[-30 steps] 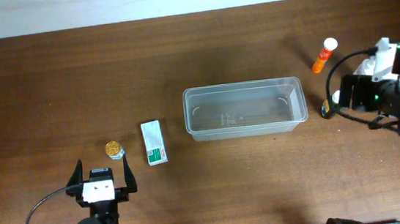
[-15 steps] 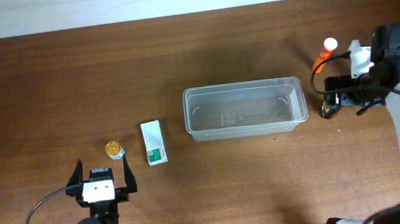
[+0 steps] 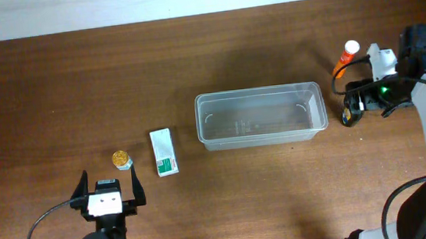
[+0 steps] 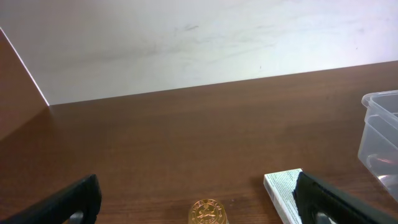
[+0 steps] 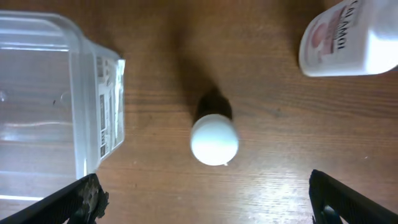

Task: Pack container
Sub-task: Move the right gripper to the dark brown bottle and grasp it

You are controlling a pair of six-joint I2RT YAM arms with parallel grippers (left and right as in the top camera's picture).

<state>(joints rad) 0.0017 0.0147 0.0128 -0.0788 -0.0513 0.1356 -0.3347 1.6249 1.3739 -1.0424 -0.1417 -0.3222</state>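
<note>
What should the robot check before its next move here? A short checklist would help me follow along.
1. Container empty and ready to fill: ok.
2. Right jaws open, holding nothing: ok.
3. White-capped bottle upright, lined up between the right jaws: ok.
4. That bottle stands apart from the container wall: ok.
5. Left jaws open, with box and jar ahead: ok.
6. Bottle cap screwed tight: cannot tell.

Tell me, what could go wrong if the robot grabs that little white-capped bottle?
The small dark bottle with a white cap stands upright near the open right jaws, so a nudge could tip it. The orange white-capped bottle nearby might get bumped. The clear plastic tub is close too and could be shoved.
</note>
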